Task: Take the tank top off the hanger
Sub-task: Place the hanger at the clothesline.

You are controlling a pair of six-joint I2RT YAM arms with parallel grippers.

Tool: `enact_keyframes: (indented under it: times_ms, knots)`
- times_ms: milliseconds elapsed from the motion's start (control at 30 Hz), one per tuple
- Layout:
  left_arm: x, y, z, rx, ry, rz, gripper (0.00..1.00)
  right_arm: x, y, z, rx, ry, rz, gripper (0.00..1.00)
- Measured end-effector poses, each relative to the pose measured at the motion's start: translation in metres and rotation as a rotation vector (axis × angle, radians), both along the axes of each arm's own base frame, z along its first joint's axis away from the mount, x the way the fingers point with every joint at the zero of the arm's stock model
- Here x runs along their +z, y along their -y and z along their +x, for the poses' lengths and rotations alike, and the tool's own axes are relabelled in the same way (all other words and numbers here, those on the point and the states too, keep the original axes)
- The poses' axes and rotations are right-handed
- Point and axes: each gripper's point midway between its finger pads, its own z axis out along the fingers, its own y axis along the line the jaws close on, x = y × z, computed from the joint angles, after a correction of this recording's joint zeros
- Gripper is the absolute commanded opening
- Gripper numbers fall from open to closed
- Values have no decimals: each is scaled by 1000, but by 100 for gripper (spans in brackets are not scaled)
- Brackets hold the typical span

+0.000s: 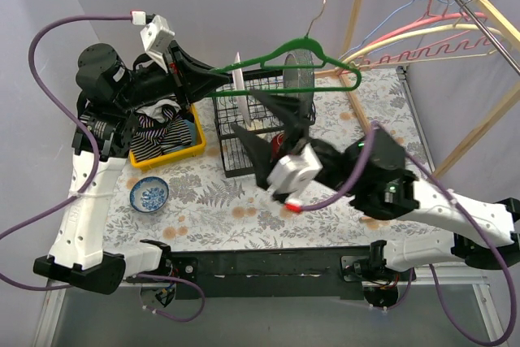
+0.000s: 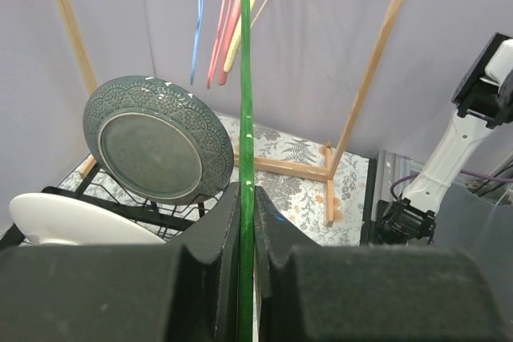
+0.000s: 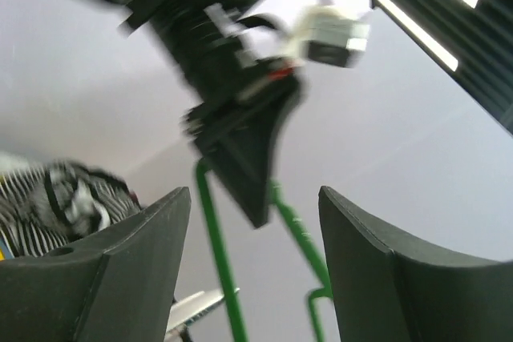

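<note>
At the near left of the floral surface (image 1: 236,217), a blue-and-white bowl (image 1: 149,194) is sitting on its own. Just beyond the near edge, the right end effector (image 1: 272,132) is reaching in from the right arm and hovering over the middle of the surface with its fingers (image 3: 104,270) spread wide and nothing between them. In its wrist view it is looking up past those fingers at the wire of the green hanger (image 3: 216,254). The striped black-and-white tank top (image 1: 158,132) is lying crumpled in a yellow bin (image 1: 175,154) toward the left edge of the surface, off the hanger and apart from both end effectors; the right wrist view is catching it at lower left (image 3: 56,198). Beside the bin, toward the middle, a black wire rack (image 1: 231,152) is carrying a patterned grey-green plate (image 2: 152,138) and a white plate (image 2: 72,222), both standing on edge. Above the rack, the left end effector (image 1: 210,71) is pinching the bare hanger (image 1: 284,50) at its left end, with its fingers (image 2: 220,230) pressed together on the green wire (image 2: 247,118), which is running away from the camera toward the far right corner. There a clothes rail (image 1: 475,7) is carrying several spare hangers (image 1: 422,42) in red, cream and blue.
</note>
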Motion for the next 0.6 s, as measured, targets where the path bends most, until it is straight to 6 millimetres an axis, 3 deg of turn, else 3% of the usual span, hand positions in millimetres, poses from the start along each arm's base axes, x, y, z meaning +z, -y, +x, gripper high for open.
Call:
enact_keyframes:
  times_ms: [133, 233, 433, 600]
  knots:
    - [3, -2, -13, -27, 23, 4, 0, 77, 45, -7, 74, -184, 289, 73]
    - [5, -2, -28, -64, 44, 12, 0, 104, 71, -10, 121, -294, 418, 76]
    - [-1, -6, -58, -125, 50, 53, 0, 104, 83, -30, 255, -431, 398, 81]
    - [-15, -8, -75, -177, 15, 94, 0, 96, 92, -48, 321, -454, 282, 81]
